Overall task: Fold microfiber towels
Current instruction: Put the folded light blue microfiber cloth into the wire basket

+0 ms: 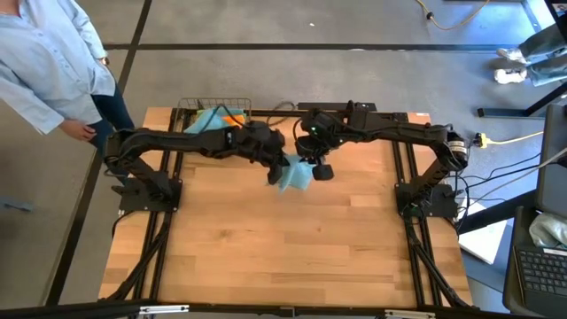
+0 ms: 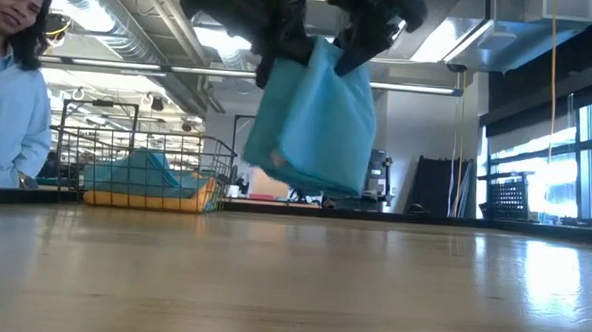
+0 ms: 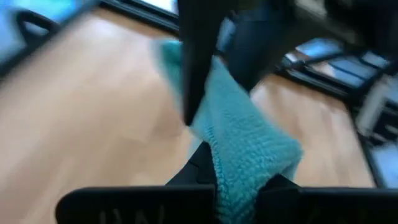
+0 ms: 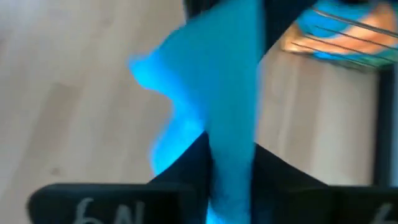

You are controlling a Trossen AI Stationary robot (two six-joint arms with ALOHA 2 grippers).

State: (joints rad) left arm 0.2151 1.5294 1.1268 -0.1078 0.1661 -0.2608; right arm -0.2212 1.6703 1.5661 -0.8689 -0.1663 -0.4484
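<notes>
Overhead, teal towel [image 2: 313, 122] pinched by left gripper [image 1: 276, 170] and seemingly right gripper [image 1: 317, 167], above bare wooden table [image 1: 283, 239], workshop behind.

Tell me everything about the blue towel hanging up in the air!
The teal towel is a soft, fuzzy microfiber cloth, limp and matte. It hangs clear above the wooden table, near the far middle, draping down in loose folds with a bumpy bottom edge. Both dark grippers pinch its top: the left gripper is shut on it, and the right gripper has it between its fingers too. Nothing else touches it.
</notes>
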